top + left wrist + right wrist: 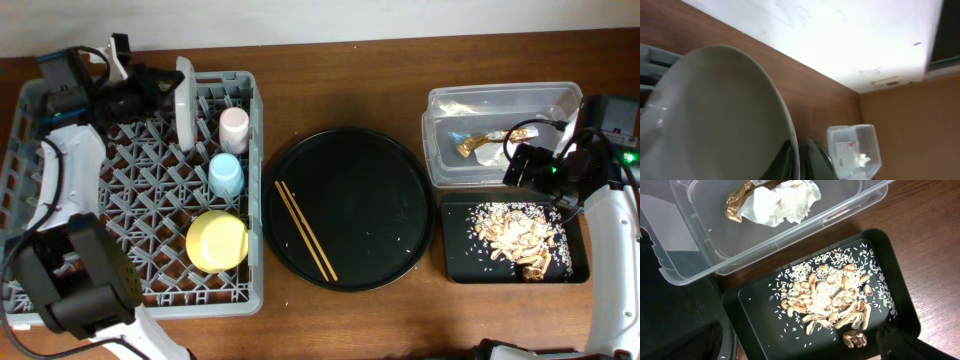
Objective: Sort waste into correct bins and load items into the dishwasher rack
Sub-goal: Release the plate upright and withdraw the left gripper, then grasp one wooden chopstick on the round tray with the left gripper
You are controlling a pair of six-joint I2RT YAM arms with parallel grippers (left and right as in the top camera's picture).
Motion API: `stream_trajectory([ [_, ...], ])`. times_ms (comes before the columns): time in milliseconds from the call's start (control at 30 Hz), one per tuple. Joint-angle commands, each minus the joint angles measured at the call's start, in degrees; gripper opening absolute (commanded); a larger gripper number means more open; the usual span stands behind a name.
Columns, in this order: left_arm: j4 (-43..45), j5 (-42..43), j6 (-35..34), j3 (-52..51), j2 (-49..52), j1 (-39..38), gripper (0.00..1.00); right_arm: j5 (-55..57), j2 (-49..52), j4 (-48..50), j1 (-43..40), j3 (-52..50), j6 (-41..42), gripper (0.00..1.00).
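The pale plate (185,100) stands on edge in the grey dishwasher rack (140,200), and my left gripper (160,95) is shut on its rim; the left wrist view shows the plate (715,115) between the two dark fingers (816,161). A pink cup (234,125), a blue cup (226,175) and a yellow bowl (216,242) sit along the rack's right side. Chopsticks (305,230) lie on the round black tray (370,200). My right gripper (790,345) hangs open over the black tray (760,320) of food scraps (830,305).
The clear tub (790,235) behind the black tray holds the white tissue (785,205) and the foil wrapper (737,202). In the overhead view my right gripper (535,170) sits between the tub (432,140) and the black tray (465,255).
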Motion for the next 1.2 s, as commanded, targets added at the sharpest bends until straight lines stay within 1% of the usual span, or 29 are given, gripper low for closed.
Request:
stream_trajectory([
  [0,0.3,-6.6,0.2,0.3,0.5,-0.7,0.12,0.7,0.0,0.0,-0.2,0.6,0.0,0.99],
  [67,0.3,-7.6,0.2,0.3,0.5,-0.8,0.13,0.7,0.0,0.0,-0.2,0.6,0.0,0.99],
  [100,0.6,-7.6,0.2,0.3,0.5,-0.8,0.18,0.7,0.0,0.0,-0.2,0.6,0.0,0.99],
  [133,1.7,-7.0,0.2,0.3,0.4,-0.8,0.31,0.7,0.0,0.0,-0.2,0.6,0.0,0.99],
  [167,4.0,-4.5,0.2,0.3,0.4,-0.7,0.49,0.7,0.0,0.0,-0.2,0.6,0.0,0.99],
  [200,6.6,-1.6,0.1,0.5,0.1,-0.7,0.58,0.7,0.0,0.0,-0.2,0.6,0.0,0.99],
  [233,7.0,-0.3,0.1,1.4,-0.6,-0.7,0.69,0.7,0.0,0.0,-0.2,0.6,0.0,0.99],
  [300,6.3,0.7,0.1,3.1,-2.7,-0.7,0.75,0.7,0.0,0.0,-0.2,0.6,0.0,0.99],
  [367,3.7,0.6,0.2,3.9,-8.7,-1.3,0.74,0.7,0.0,0.0,-0.2,0.6,0.0,0.99],
  [433,-6.5,-2.1,0.2,3.9,-17.1,-2.9,0.7,0.7,0.0,0.0,-0.2,0.6,0.0,0.99],
  [467,-14.0,-6.1,1.2,3.9,-21.1,-4.5,0.72,0.7,0.0,0.0,-0.2,0.6,0.0,0.99],
  [500,-23.0,-11.0,4.3,3.9,-25.5,-7.2,0.8,0.7,0.0,0.0,-0.2,0.6,0.0,0.99],
  [533,-29.0,-14.6,7.3,3.9,-28.7,-10.5,0.95,0.7,0.0,0.0,-0.2,0.6,0.0,0.99],
  [567,-35.3,-18.5,9.2,3.9,-31.6,-15.0,0.99,0.7,0.0,0.0,-0.2,0.6,0.0,0.99],
  [600,-40.2,-22.5,9.2,3.9,-33.3,-19.8,0.99,0.7,0.0,0.0,-0.2,0.6,0.0,0.99],
  [667,-45.3,-29.2,9.2,3.8,-33.8,-27.4,0.64,0.7,0.0,0.0,-0.2,0.6,0.0,0.99],
  [700,-47.1,-34.4,9.2,3.1,-33.4,-32.9,0.46,0.7,0.0,0.0,-0.2,0.6,0.0,0.99],
  [733,-47.5,-38.6,7.7,1.9,-32.9,-37.9,0.36,0.7,0.0,0.0,-0.2,0.6,0.0,0.99],
  [767,-47.4,-44.2,2.9,-0.3,-31.9,-43.6,0.31,0.7,0.0,0.0,-0.2,0.6,0.0,0.99],
  [867,-46.7,-57.3,-8.4,-5.9,-27.1,-54.8,0.31,0.7,0.0,0.0,-0.2,0.6,0.0,0.99],
  [900,-45.8,-57.8,-10.5,-6.9,-25.6,-56.6,0.31,0.7,0.0,0.0,-0.2,0.6,0.0,0.99],
  [933,-42.8,-57.7,-12.6,-8.9,-22.4,-59.3,0.31,0.7,0.0,0.0,-0.2,0.6,0.0,0.99],
  [967,-41.6,-57.8,-13.3,-9.6,-20.2,-60.5,0.31,0.7,0.0,0.0,-0.2,0.6,0.0,0.99],
  [1067,-41.0,-57.8,-16.6,-9.6,-12.6,-62.3,0.3,0.7,0.0,0.0,-0.2,0.6,0.0,0.99],
  [1167,-40.9,-60.6,-19.3,-9.6,-6.4,-62.1,0.27,0.7,0.0,0.0,-0.2,0.6,0.0,0.99],
])
